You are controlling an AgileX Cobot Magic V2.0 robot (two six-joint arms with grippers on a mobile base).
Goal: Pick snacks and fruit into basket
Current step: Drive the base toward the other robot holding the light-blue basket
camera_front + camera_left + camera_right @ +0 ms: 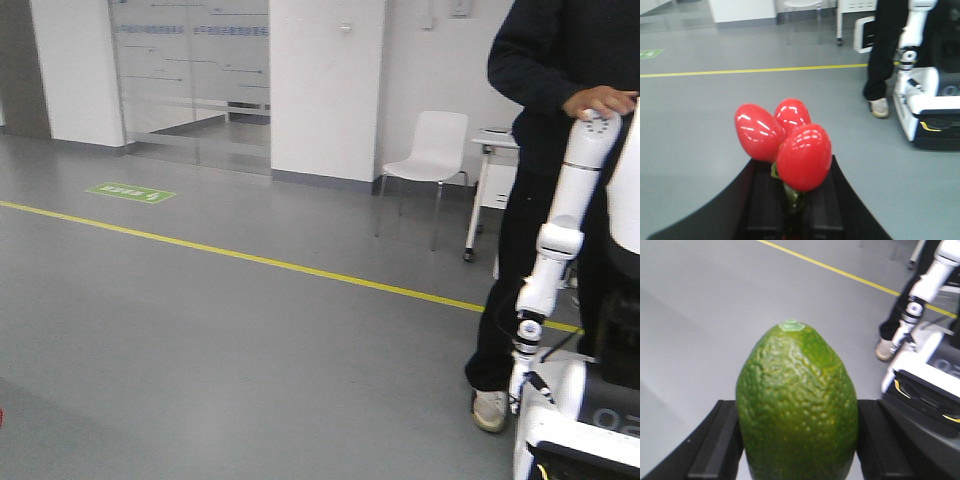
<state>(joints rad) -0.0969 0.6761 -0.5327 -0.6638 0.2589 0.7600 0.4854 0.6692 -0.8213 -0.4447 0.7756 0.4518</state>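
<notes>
In the left wrist view, my left gripper (795,202) is shut on the green stem of a cluster of three glossy red fruit (802,155), which stands up above the black fingers (765,200). The right wrist view shows my right gripper (797,445) shut on a bumpy green fruit (797,395) shaped like an avocado, upright between the black pads (720,440). Both grippers hang above bare grey floor. The basket and the snacks are out of view. Neither gripper shows in the front view.
A person in dark clothes (545,120) stands at the right, a hand on the white arm (560,230) of another white robot base (927,107). A white chair (430,150) and small table stand by the far wall. A yellow line (250,260) crosses the grey floor.
</notes>
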